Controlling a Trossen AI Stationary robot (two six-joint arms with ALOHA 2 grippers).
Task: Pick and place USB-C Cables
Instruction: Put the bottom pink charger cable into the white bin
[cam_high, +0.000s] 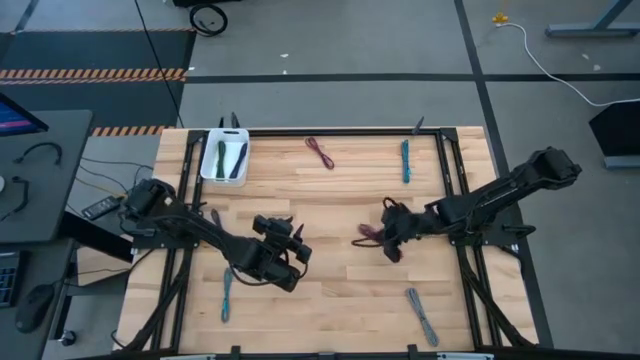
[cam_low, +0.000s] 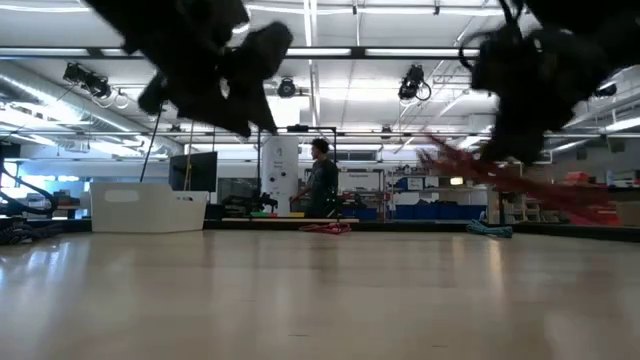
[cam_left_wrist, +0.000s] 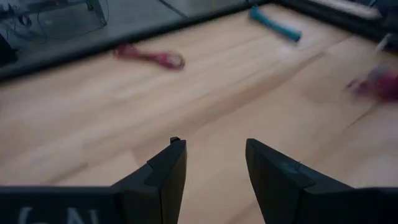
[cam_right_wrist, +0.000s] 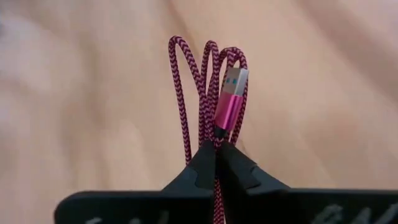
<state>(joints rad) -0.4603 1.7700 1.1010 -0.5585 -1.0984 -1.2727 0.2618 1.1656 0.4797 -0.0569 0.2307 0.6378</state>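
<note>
My right gripper (cam_high: 386, 238) (cam_right_wrist: 216, 152) hangs over the table's middle, right of centre, shut on a magenta braided cable bundle (cam_high: 368, 236) (cam_low: 520, 185). My left gripper (cam_high: 295, 248) (cam_left_wrist: 214, 155) hovers open over bare wood left of centre and touches nothing. On the table lie a maroon cable (cam_high: 320, 152) (cam_left_wrist: 149, 57) and a teal one (cam_high: 406, 160) (cam_left_wrist: 273, 23) near the far edge. A blue-teal one (cam_high: 227, 293) and a grey one (cam_high: 422, 315) lie near the near edge. A green cable and a dark blue one lie in a white bin (cam_high: 208, 172). My right gripper pinches the magenta bundle between its two fingertips (cam_right_wrist: 202, 163), across several strands near one end of the coil (cam_right_wrist: 214, 138). The loops and a metal plug (cam_right_wrist: 231, 93) stick out past the fingertips. The fingers slant in from the table's right. The bundle is lifted clear of the table.
The white bin stands at the far left corner of the table (cam_low: 150, 205). Black rails (cam_high: 455, 170) run along the table's sides and far edge. A person (cam_low: 320, 180) stands far off in the room. Bare wood (cam_high: 340, 300) lies between the two arms.
</note>
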